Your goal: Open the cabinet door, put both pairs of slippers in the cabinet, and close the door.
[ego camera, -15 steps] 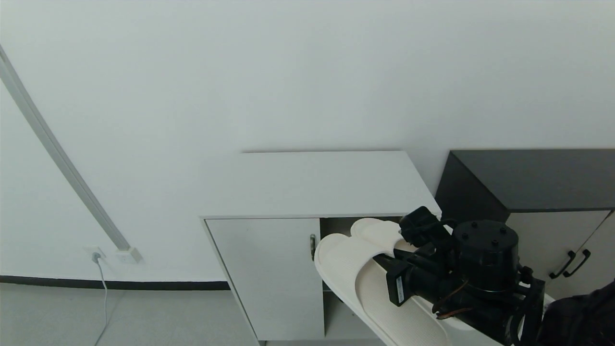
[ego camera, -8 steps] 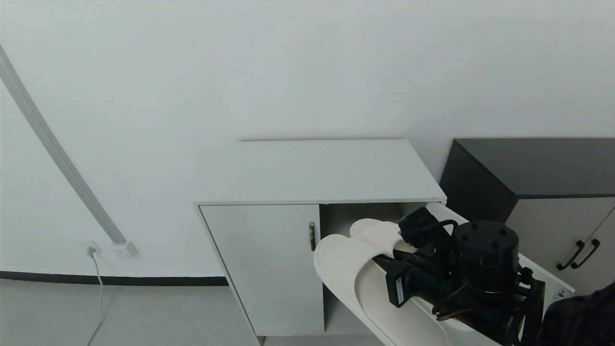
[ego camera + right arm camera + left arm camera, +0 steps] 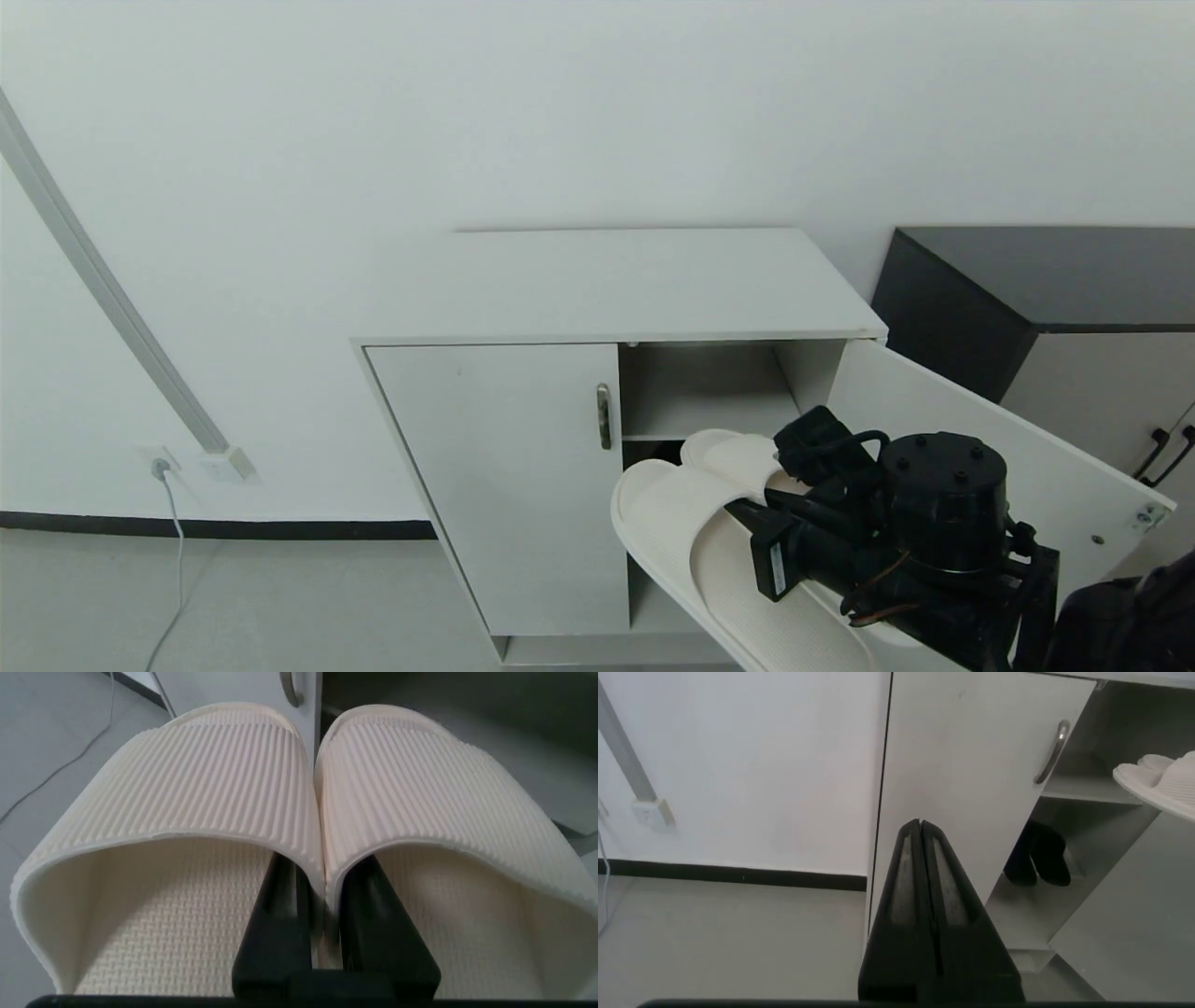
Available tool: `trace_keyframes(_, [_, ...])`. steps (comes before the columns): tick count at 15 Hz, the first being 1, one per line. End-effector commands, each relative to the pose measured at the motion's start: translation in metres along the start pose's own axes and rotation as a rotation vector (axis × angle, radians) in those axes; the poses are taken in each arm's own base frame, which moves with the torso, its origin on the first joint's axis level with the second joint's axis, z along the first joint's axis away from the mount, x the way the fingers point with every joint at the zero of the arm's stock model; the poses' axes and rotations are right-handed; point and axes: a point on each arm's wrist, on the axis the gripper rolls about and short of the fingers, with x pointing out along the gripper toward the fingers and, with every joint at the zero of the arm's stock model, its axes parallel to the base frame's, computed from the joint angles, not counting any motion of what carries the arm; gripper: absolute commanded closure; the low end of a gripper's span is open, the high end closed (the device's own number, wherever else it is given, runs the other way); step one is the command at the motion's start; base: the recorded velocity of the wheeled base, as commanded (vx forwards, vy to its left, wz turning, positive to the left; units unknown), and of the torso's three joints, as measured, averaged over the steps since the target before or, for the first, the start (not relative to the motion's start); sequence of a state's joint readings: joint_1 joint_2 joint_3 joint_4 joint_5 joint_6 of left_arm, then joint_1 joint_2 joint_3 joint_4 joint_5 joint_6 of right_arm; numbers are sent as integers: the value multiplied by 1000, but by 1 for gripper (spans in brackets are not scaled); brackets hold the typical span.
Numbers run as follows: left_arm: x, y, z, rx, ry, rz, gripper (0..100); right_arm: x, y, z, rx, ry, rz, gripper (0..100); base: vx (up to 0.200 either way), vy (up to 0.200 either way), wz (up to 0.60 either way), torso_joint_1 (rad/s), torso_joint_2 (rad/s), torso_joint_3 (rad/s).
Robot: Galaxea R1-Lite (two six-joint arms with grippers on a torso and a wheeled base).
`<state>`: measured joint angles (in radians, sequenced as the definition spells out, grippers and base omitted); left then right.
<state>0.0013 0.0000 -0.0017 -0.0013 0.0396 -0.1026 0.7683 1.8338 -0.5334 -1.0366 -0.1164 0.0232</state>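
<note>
Right wrist view gives me the clearest look: the pair of cream ribbed slippers (image 3: 234,784) lies side by side, and the right gripper (image 3: 322,915) pinches their two inner side walls together between its black fingers (image 3: 271,938). From the head view I see that pair (image 3: 691,523) held in the air, near side of the white two-door cabinet (image 3: 616,280), toes pointing at its open right half. They look to be outside the cabinet, level with the space under the white inner shelf (image 3: 709,420). The right gripper (image 3: 761,513) sits behind the toe straps.

The cabinet's right door (image 3: 980,457) is swung wide open toward me and to the right. Its left door (image 3: 495,467) is shut, with a slim metal handle (image 3: 603,416) along its right edge. In the left wrist view a dark pair of footwear (image 3: 1044,854) stands in the lower compartment, under the shelf (image 3: 1083,789).

The left gripper (image 3: 921,831) is empty, its fingers pressed flat together, and it hangs low in front of the shut left door.

Right of the white cabinet stands a dark-topped cabinet (image 3: 1046,271) with black handles (image 3: 1167,453). On the far wall to the left I see a wall socket (image 3: 161,462) with a white cable, and a grey slanting conduit (image 3: 103,280).
</note>
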Motion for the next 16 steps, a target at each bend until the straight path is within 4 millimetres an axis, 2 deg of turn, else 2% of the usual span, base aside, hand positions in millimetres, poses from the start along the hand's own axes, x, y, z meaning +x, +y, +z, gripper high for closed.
trace_keyframes(1, [0, 0, 0, 0, 0, 1, 100, 0, 0, -1, -1, 3, 0, 100, 0, 0, 0, -203, 515, 320])
trace_keyframes(10, [0, 0, 0, 0, 0, 1, 100, -1, 2, -2, -1, 6, 6, 100, 0, 0, 0, -171, 496, 319])
trace_keyframes(16, [0, 0, 0, 0, 0, 1, 100, -1, 2, -3, -3, 9, 7, 100, 0, 0, 0, -113, 460, 345])
